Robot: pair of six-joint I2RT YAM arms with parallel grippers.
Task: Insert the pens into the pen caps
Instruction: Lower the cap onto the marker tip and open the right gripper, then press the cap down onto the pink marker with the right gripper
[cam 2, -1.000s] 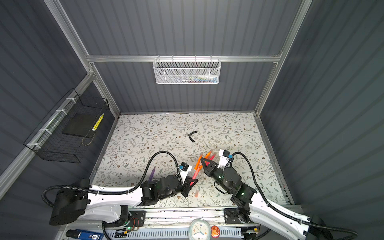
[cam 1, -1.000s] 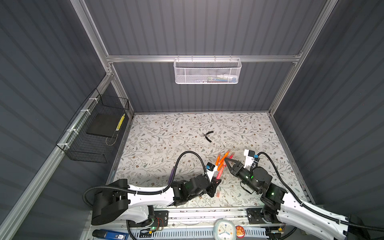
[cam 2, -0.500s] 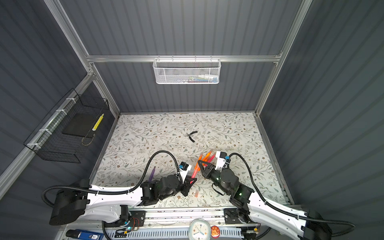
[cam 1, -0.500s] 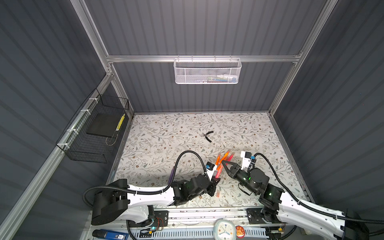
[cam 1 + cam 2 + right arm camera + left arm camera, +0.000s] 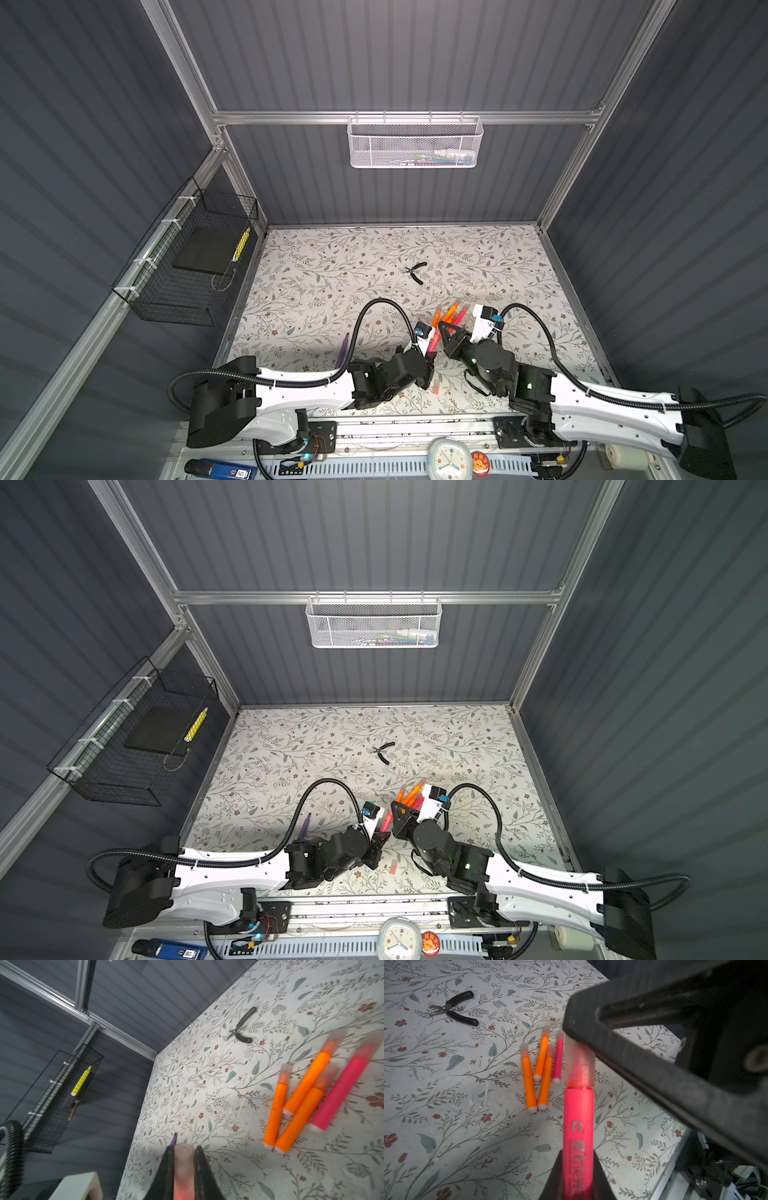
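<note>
Left wrist view: pink pen (image 5: 578, 1126) meeting its cap (image 5: 579, 1064).
Left hand (image 5: 577, 1176) clamps the pen's barrel; right hand (image 5: 184, 1157) pinches the cap, which covers the tip. Four capped pens (image 5: 545, 1082) lie on the bench (image 5: 446, 1105) between this pair and the pliers (image 5: 452, 1009).

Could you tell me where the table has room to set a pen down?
Free: from the pliers to the back wall, and left, between pliers and purple pen. Crowded: front middle, where left gripper and right gripper meet beside the capped pens.
</note>
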